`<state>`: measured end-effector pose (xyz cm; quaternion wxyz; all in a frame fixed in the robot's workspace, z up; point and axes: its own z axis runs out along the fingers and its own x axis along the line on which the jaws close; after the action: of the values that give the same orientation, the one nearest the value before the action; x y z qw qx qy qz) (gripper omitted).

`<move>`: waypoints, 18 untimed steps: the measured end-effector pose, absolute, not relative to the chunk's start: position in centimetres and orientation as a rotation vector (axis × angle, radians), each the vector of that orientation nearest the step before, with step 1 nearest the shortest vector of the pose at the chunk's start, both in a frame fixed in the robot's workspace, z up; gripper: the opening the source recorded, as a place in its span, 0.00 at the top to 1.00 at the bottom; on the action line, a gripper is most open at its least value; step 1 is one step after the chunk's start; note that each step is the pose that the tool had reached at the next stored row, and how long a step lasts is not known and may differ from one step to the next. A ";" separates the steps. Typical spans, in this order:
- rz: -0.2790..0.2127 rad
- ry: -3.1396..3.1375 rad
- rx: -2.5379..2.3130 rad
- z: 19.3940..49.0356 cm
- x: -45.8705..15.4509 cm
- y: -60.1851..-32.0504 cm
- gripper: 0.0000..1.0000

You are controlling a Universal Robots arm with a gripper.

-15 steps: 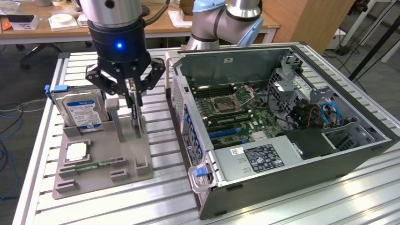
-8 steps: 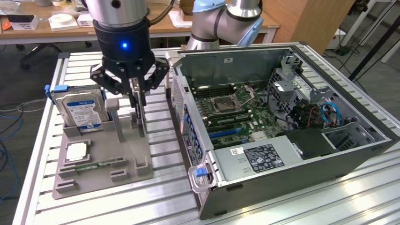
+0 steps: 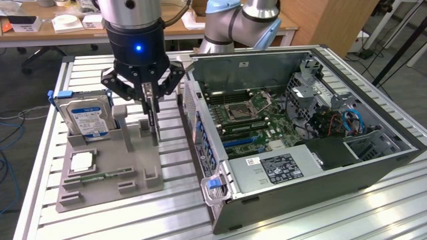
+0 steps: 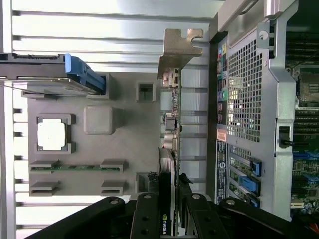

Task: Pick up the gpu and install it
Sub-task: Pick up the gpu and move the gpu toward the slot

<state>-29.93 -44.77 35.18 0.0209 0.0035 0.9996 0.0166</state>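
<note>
The gpu point(image 3: 155, 127) is a thin dark card standing on edge, upright, over the grey holder tray point(image 3: 133, 160). My gripper point(image 3: 152, 107) comes down from above and is shut on the card's upper edge. In the wrist view the gpu point(image 4: 172, 124) runs edge-on away from my gripper point(image 4: 170, 196), and its silver end bracket point(image 4: 177, 47) is at the far end. The card sits between the black fingers point(image 4: 148, 209). Whether its lower edge still touches the tray I cannot tell.
The tray point(image 4: 124, 149) also holds a silver hard drive point(image 3: 83, 112) with a blue-white label, a processor chip point(image 3: 81, 161) and a green memory stick point(image 3: 100, 176). The open computer case point(image 3: 373, 150), motherboard point(image 3: 247, 120) exposed, lies at the exterior view's right, close beside the tray.
</note>
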 end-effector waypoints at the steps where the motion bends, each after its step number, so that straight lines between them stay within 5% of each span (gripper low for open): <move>1: 0.052 3.099 0.011 35.2 -29.8 -44.8 0.74; 18: 0.052 3.099 0.011 35.2 -28.7 -44.8 0.74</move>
<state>-28.71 -44.77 35.18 0.0209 0.0035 0.9996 0.0167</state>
